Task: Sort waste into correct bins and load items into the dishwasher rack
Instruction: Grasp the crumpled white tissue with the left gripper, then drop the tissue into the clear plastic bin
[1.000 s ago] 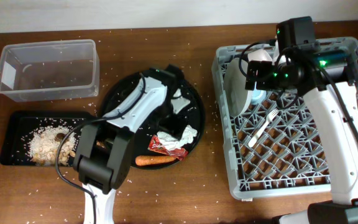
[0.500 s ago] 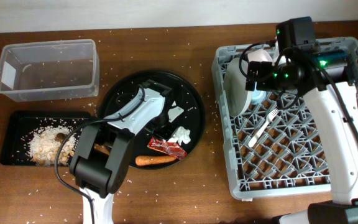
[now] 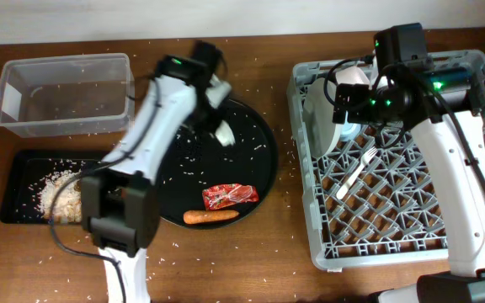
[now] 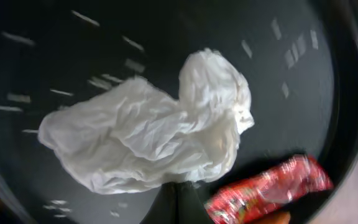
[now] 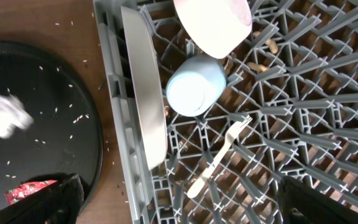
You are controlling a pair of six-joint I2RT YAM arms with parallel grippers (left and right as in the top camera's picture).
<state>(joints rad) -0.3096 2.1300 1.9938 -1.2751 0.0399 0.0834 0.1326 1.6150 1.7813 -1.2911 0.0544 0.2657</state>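
My left gripper (image 4: 180,185) is shut on the crumpled white napkin (image 4: 154,134), which hangs above the round black tray (image 3: 259,160). In the overhead view the napkin (image 3: 225,132) dangles below the left gripper (image 3: 217,111) near the tray's back. The red wrapper (image 3: 230,195) and the carrot (image 3: 211,216) lie at the tray's front. My right gripper (image 5: 182,208) stands open over the dishwasher rack (image 3: 411,219). In the rack are the plate (image 5: 145,93) on edge, the bowl (image 5: 213,25), the blue cup (image 5: 194,87) and the fork (image 5: 219,155).
The clear tub (image 3: 66,93) stands at the back left. In front of it the shallow black tray (image 3: 23,168) holds beige scraps (image 3: 61,198). Rice grains are scattered over the wooden table (image 3: 276,244).
The left gripper closed on the napkin, lifted it off the round tray and swung toward the back. The right arm has not moved.
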